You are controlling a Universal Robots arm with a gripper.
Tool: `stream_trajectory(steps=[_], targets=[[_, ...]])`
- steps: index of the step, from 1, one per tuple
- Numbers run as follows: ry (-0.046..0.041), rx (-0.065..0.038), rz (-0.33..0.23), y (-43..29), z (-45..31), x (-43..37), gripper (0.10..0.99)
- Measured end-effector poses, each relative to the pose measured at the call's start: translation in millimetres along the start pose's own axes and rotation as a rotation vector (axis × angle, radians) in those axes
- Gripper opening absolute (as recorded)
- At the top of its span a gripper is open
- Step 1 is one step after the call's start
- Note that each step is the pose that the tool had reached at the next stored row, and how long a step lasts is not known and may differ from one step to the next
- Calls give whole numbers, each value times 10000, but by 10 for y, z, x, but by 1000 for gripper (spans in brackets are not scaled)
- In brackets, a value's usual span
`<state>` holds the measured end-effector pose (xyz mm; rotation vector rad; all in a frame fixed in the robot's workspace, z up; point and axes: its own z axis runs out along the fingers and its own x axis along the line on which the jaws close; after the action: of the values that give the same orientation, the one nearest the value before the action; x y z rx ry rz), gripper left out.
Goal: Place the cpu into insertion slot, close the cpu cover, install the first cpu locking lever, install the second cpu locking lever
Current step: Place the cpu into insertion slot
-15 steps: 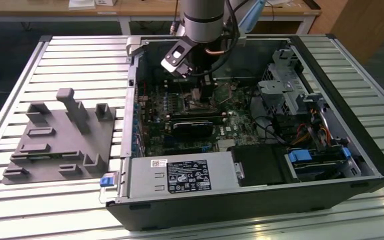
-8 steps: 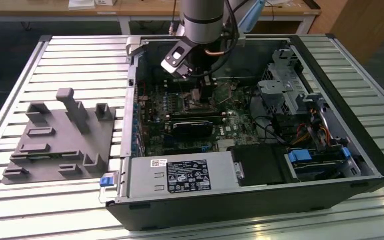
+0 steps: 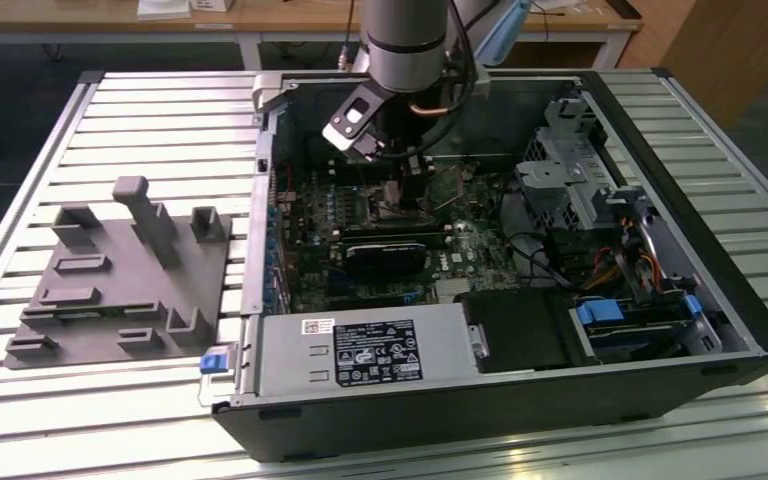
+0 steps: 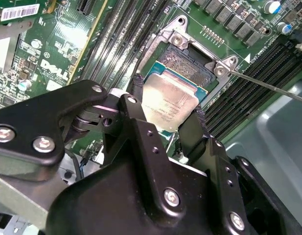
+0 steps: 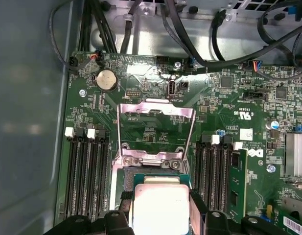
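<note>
Slatted aluminium worktable, light wooden desks behind it, wooden cabinet at the exterior view's right, dark floor

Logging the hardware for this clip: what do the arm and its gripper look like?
The arm is a silver-grey cylinder with a dark band, and black cables loop beside its wrist. The gripper is matte black, with angular fingers on hinged links, fastened by silver screws.
</note>
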<state>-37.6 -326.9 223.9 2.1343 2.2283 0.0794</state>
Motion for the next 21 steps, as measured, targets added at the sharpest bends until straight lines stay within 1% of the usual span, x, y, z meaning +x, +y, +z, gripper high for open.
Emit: stream_trajectory(steps=[4, 9, 15, 21], targets=[[1, -1, 1, -2, 28, 8, 537], [-2, 0, 32, -2, 45, 21, 537], [-14, 0, 192, -17, 63, 29, 537], [-16, 0, 215, -20, 104, 44, 537]])
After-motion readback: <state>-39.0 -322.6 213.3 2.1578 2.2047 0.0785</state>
